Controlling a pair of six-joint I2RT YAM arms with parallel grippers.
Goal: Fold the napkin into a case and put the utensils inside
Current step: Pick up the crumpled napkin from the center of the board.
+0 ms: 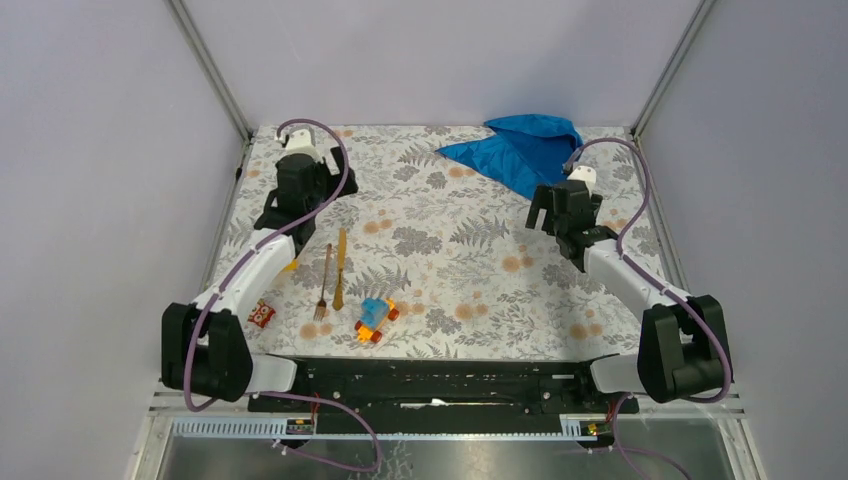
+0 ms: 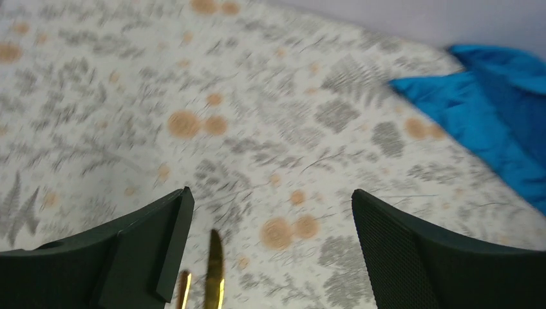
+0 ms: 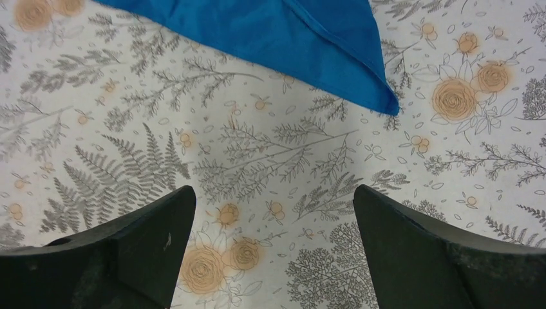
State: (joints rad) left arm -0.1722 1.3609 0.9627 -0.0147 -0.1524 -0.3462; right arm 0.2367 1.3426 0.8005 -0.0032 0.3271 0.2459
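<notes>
Holds left hand and right hand released, empty. Finds napkin bunched at far right of the table, fork and knife near-left. May pinch one layer only — dragging the cloth askew.

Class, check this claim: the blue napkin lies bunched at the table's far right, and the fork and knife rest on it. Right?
No. The fork and knife lie on the table at its near left, apart from the napkin; the top view shows it.
</notes>
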